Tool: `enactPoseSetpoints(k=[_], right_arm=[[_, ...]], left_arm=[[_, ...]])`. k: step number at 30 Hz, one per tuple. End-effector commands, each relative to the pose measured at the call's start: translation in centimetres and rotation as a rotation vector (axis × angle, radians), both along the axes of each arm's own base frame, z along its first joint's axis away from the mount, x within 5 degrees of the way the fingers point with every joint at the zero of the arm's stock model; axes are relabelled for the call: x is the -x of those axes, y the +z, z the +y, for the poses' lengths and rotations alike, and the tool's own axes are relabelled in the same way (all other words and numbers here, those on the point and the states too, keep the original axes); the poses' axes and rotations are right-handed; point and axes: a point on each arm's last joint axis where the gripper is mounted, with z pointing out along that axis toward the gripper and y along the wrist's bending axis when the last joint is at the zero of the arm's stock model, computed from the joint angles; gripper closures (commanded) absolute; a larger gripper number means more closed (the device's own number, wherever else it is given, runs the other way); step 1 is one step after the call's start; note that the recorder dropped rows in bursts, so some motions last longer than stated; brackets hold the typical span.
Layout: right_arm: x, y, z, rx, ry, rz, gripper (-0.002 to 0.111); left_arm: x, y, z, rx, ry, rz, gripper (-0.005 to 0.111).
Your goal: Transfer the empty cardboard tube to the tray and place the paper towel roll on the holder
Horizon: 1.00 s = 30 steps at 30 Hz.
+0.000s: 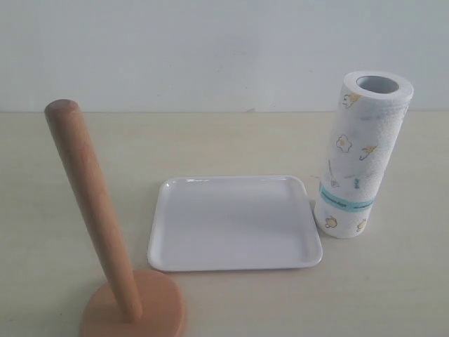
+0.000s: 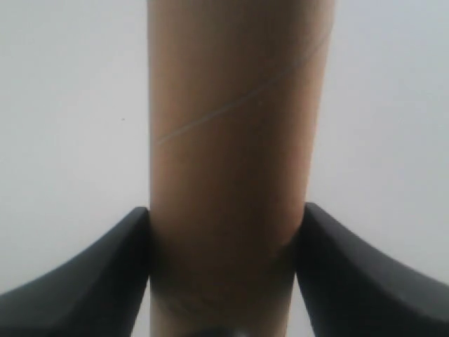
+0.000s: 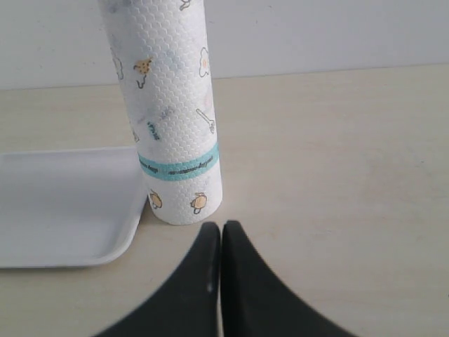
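Tabletop [image 1: 393, 281] beige, wall [image 1: 210, 49] white | left hand [image 2: 224, 214] clamps cardboard tube [image 2: 235, 105] | right hand [image 3: 221, 235] closed

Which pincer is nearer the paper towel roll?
Right. The right pincer sits shut just short of the roll's base; the left pincer grips the cardboard tube, roll unseen there.

A: What do you count here?
B: One tray [image 1: 235, 221], one roll [image 1: 358, 161] and one holder [image 1: 91, 210].
A: Anything more?
B: Yes, one tube [image 2: 235, 140].
A: Is that all?
B: No. There is also the left gripper [image 2: 226, 210] and the right gripper [image 3: 222, 228], so two of this kind.
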Motion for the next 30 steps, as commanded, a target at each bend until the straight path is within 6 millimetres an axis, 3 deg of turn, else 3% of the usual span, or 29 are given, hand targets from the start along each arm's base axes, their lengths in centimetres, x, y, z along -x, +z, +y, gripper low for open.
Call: enactPoseSetpoints(k=[1, 7, 13, 30], right_arm=[[0.0, 0.0, 0.0, 0.010, -0.004, -0.008, 0.108], [0.0, 0.0, 0.0, 0.010, -0.004, -0.008, 0.108], [0.0, 0.0, 0.0, 0.010, -0.004, -0.008, 0.108], [0.0, 0.0, 0.0, 0.010, -0.004, -0.008, 0.108]], left_arm=[[-0.4, -0.7, 1.8, 0.010, 0.211, 0.074, 0.103], [-0.7, -1.8, 2.1, 0.003, 0.241, 0.199, 0.103], [-0.8, -2.0, 1.2, -0.168, 0.183, 0.281, 0.103], [-2.5, 2.8, -2.7, -0.367, -0.123, 0.401, 0.103]])
